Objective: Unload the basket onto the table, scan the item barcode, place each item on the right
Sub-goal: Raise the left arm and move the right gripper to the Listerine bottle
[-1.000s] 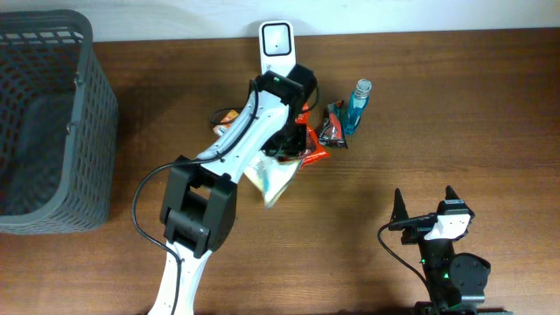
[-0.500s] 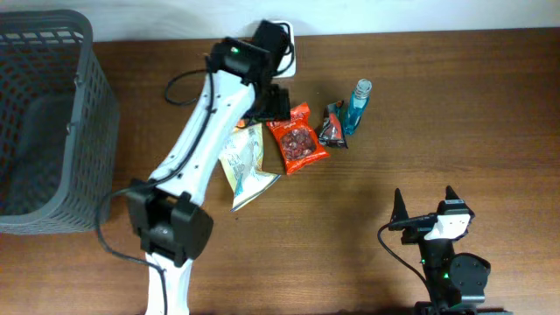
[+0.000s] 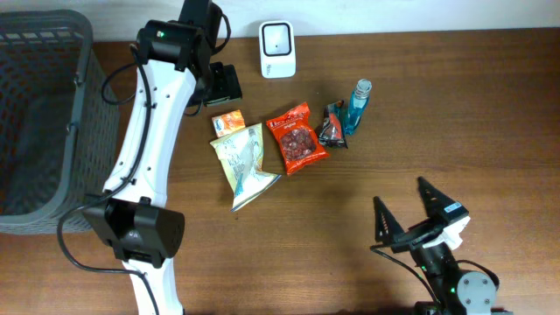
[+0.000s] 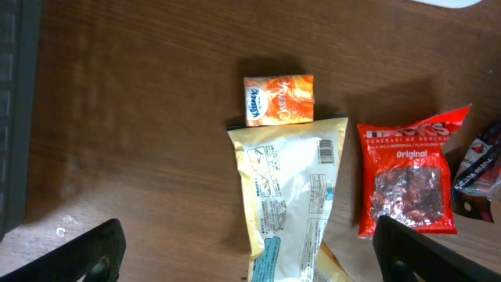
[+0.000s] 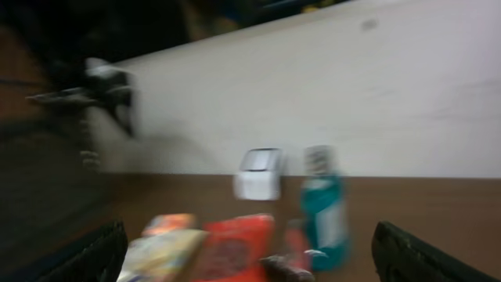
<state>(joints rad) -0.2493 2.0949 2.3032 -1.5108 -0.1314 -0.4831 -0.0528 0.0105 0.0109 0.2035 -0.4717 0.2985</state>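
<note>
The white scanner (image 3: 277,50) stands at the back edge of the table. In front of it lies a pale yellow snack bag (image 3: 244,162) (image 4: 290,196), flat and print side up, with a barcode (image 4: 327,152) near its top. Touching the bag's top edge is a small orange packet (image 3: 228,122) (image 4: 279,100). My left gripper (image 3: 223,83) (image 4: 254,262) hangs open above these two, left of the scanner, holding nothing. My right gripper (image 3: 402,199) (image 5: 250,258) is open and empty near the front right; its view is blurred.
A red snack pack (image 3: 297,138) (image 4: 407,184), a dark wrapper (image 3: 332,128) and a blue bottle (image 3: 358,105) lie right of the bag. A grey mesh basket (image 3: 83,131) fills the far left. The wall runs behind the scanner.
The left gripper opened and let go of the yellow bag, which now lies on the table, then swung left and back away from the scanner. The right gripper turned and shifted slightly.
</note>
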